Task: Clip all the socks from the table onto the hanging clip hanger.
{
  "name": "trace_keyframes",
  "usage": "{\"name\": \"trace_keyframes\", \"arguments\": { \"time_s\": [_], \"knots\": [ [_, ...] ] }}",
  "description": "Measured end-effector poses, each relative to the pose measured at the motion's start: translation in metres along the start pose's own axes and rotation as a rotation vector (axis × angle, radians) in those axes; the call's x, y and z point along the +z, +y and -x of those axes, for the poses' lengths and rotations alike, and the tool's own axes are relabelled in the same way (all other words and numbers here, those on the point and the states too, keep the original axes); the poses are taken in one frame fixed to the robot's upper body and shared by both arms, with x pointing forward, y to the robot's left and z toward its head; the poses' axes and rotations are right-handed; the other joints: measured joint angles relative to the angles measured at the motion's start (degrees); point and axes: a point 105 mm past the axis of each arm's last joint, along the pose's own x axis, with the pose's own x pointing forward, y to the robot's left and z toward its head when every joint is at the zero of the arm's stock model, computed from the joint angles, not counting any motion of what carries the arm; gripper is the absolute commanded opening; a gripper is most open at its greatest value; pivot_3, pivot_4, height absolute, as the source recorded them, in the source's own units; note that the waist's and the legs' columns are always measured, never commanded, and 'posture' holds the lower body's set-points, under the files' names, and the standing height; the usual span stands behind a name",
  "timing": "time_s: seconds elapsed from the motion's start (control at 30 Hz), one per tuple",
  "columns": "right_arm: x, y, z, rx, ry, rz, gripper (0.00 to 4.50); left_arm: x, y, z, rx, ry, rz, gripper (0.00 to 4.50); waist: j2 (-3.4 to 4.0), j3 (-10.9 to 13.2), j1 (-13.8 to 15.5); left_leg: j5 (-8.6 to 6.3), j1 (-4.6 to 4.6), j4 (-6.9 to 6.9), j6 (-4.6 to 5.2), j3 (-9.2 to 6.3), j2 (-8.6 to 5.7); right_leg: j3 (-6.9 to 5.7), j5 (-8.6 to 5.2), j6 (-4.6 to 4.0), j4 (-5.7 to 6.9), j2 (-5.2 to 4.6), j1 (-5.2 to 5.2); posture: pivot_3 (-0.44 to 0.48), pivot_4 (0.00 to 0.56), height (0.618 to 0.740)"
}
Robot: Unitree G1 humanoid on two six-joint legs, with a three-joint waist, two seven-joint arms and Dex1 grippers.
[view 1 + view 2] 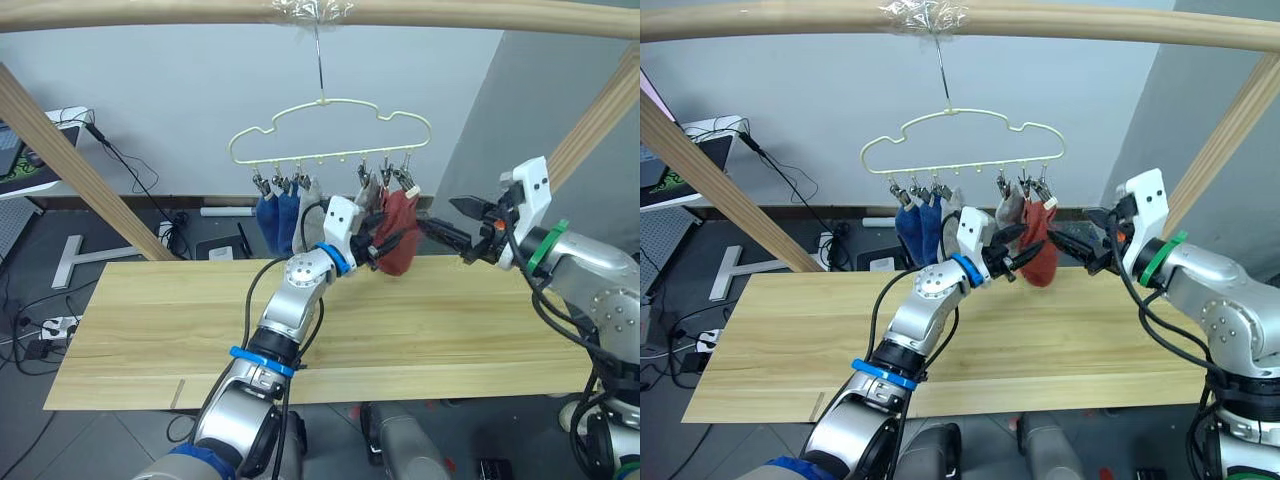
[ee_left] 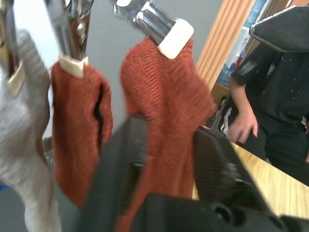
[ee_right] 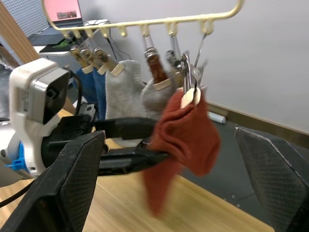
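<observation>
Socks hang in a row from the clip hanger [image 1: 330, 130]: two blue socks [image 1: 278, 222], grey, then rust-red. The desk [image 1: 420, 330] below carries none. From the head views, the left end effector [image 1: 385, 243] has let go of the outermost rust-red sock [image 1: 402, 232], which hangs long-axis down; the right end effector [image 1: 462, 228] waits just beside, fingers spread. In the left wrist view, black fingers [image 2: 120, 164] stand apart on either side of that sock under its clip [image 2: 159, 29]. The right wrist view shows its own wide-open fingers [image 3: 77, 179] flanking the sock.

A lab: floor cables [image 1: 30, 325], laptop [image 1: 20, 155], pole frame [image 1: 60, 160].
</observation>
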Motion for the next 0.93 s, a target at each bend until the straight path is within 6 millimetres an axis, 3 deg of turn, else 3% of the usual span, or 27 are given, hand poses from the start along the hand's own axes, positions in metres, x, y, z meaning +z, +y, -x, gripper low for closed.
{"name": "trace_keyframes", "arguments": {
  "time_s": [0.17, 0.27, 0.33, 0.5, 0.57, 0.63, 0.7, 0.77, 0.93],
  "knots": [
    [-0.027, -0.001, 0.003, -0.044, 0.026, 0.001, 4.5, -0.033, 0.012, 0.032, 0.064, 0.096, 0.019, 4.38, -0.03, 0.0, 0.1, 0.01, 0.0, 0.0, -0.01, -0.06, 0.07, 0.06, 0.0, -0.01, 0.02, 0.05, 0.0, -0.083, 0.185, 0.74],
    [-0.074, -0.012, 0.015, -0.13, 0.116, -0.04, 4.5, -0.053, 0.04, 0.076, 0.193, 0.178, 0.004, 4.48, -0.07, -0.1, 0.1, 0.0, 0.02, -0.04, -0.02, -0.08, 0.21, 0.08, 0.0, -0.01, 0.06, 0.02, -0.03, -0.062, 0.181, 0.74],
    [-0.092, -0.02, 0.023, -0.178, 0.156, -0.036, 4.5, -0.062, 0.058, 0.111, 0.288, 0.233, 0.03, 4.48, -0.07, -0.1, 0.1, 0.01, 0.03, -0.01, -0.03, -0.03, 0.23, 0.09, 0.01, -0.02, 0.12, -0.03, -0.1, -0.062, 0.181, 0.74],
    [-0.088, -0.017, 0.023, -0.161, 0.132, 0.035, 4.5, -0.061, 0.075, 0.17, 0.393, 0.292, 0.083, 4.48, -0.13, -0.2, 0.4, 0.08, 0.14, 0.09, -0.06, -0.06, 0.18, 0.02, 0.06, 0.04, 0.11, -0.2, 0.12, -0.008, 0.169, 0.74],
    [-0.092, -0.013, 0.024, -0.148, 0.136, 0.035, 4.5, -0.065, 0.079, 0.208, 0.415, 0.377, 0.051, 4.48, -0.31, -0.5, 0.5, 0.09, 0.16, 0.03, -0.06, -0.05, 0.22, 0.04, 0.06, 0.03, 0.08, -0.25, 0.11, 0.012, 0.163, 0.74],
    [-0.099, -0.01, 0.028, -0.143, 0.155, 0.031, 4.5, -0.069, 0.091, 0.257, 0.495, 0.49, 0.024, 4.48, -0.44, -0.6, 0.4, 0.09, 0.15, -0.02, -0.06, -0.09, 0.31, 0.04, 0.05, 0.01, 0.05, -0.32, 0.06, 0.034, 0.151, 0.74],
    [-0.103, -0.011, 0.032, -0.137, 0.173, 0.044, 4.5, -0.063, 0.102, 0.288, 0.563, 0.533, -0.001, 4.48, -0.42, -0.7, 1.3, 0.09, 0.12, 0.0, -0.06, -0.11, 0.29, 0.0, 0.04, -0.01, 0.06, -0.34, 0.04, 0.041, 0.149, 0.74],
    [-0.101, -0.012, 0.033, -0.131, 0.169, 0.065, 4.5, -0.057, 0.106, 0.306, 0.603, 0.544, -0.01, 4.48, -0.39, -1.3, 2.1, 0.09, 0.14, 0.01, -0.06, -0.05, 0.24, -0.01, 0.04, -0.01, 0.06, -0.37, 0.06, 0.048, 0.143, 0.74],
    [-0.1, -0.015, 0.034, -0.126, 0.147, 0.075, 4.5, -0.059, 0.103, 0.324, 0.635, 0.556, 0.007, 4.48, -0.71, -2.3, 3.7, 0.09, 0.15, 0.06, -0.05, 0.0, 0.21, -0.03, 0.04, -0.02, 0.01, -0.42, 0.17, 0.072, 0.12, 0.74]
  ]
}}
